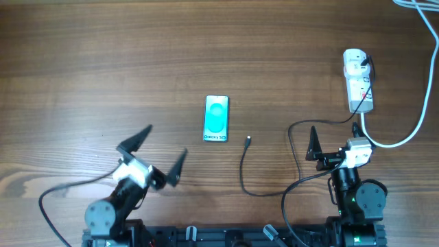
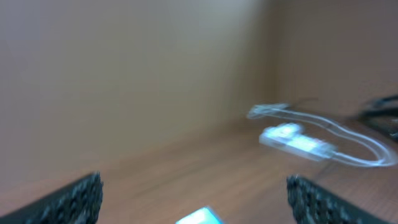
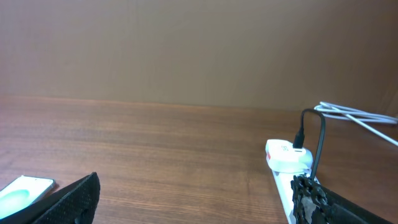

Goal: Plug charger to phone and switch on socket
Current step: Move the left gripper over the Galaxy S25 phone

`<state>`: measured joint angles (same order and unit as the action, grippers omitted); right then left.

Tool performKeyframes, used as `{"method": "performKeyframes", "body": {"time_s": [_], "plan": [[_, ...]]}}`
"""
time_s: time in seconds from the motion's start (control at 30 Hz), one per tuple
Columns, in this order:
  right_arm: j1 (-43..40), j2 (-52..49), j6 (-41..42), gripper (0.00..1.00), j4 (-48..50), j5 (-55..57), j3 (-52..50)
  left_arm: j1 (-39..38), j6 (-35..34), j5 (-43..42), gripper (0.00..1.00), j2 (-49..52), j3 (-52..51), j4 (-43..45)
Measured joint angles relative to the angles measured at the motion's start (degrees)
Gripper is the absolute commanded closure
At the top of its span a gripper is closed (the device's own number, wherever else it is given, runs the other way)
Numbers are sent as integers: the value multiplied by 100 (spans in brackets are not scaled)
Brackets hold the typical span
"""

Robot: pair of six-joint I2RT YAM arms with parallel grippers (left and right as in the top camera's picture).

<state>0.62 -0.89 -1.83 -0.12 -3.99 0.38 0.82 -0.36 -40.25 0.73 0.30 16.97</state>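
**Both grippers spread wide, nothing held**

The left gripper [image 1: 161, 151] has its two black fingers splayed far apart above the brown wooden table [image 1: 82, 62], with nothing between them. The slim rectangular phone with the bright cyan screen [image 1: 217, 118] lies flat ahead of these jaws and a little to their right, apart from them. The left wrist view is blurred, and only a cyan corner shows at its lower edge between the fingers.

The right gripper [image 1: 335, 137] is spread just as wide and is also empty. The small white elongated power-strip socket [image 1: 358, 86] lies just ahead of its right finger, with a black plug [image 3: 298, 138] seated at the far end. A thick white cord [image 1: 411, 130] loops away to the right of these jaws. The thin black charger cable [image 1: 242, 171] curls on the table to their left. Its small dark connector tip lies near the phone's nearer right corner, not touching it.
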Motion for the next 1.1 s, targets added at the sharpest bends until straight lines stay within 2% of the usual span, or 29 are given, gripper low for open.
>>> {"method": "performKeyframes", "body": {"time_s": [0.07,0.13,0.17,0.23,0.3,0.4,0.43,0.5,0.6,0.63,0.73,0.87,0.93,1.0,1.1], "plan": [[0,0,-2,0,4,2,0,0,-341,-553,0,-2,-2,990],[0,0,0,0,2,0,0,0,-870,-625,0,-7,22,2059],[0,0,0,0,2,0,0,0,-1121,-553,0,-20,74,2247],[0,0,0,0,0,0,0,0,-1661,-166,0,-13,343,2059],[0,0,0,0,2,0,0,0,-1906,-13,0,127,898,1167],[0,4,0,0,2,0,0,0,-2039,127,0,774,2103,-791],[0,7,0,0,-2,0,0,0,-2072,160,0,1300,2905,-2061],[0,9,0,0,-4,0,0,0,-1969,136,0,2107,3832,-3209],[0,11,0,0,4,0,0,0,-1869,-107,0,3049,4660,-3504],[0,11,0,0,2,0,0,0,-1821,-507,0,3611,4977,-3309],[0,11,0,0,0,0,-2,-2,-1982,-909,1,4107,5018,-2870],[0,11,0,0,0,0,0,-122,-2212,-981,1,4809,5047,-3150],[0,11,0,0,0,0,0,-319,-2275,-737,0,5132,5139,-3679],[0,11,0,0,0,0,0,-704,-2208,-291,0,5639,5519,-4588],[0,11,0,0,0,0,0,-1425,-1961,850,1,6513,6625,-6234]]}}
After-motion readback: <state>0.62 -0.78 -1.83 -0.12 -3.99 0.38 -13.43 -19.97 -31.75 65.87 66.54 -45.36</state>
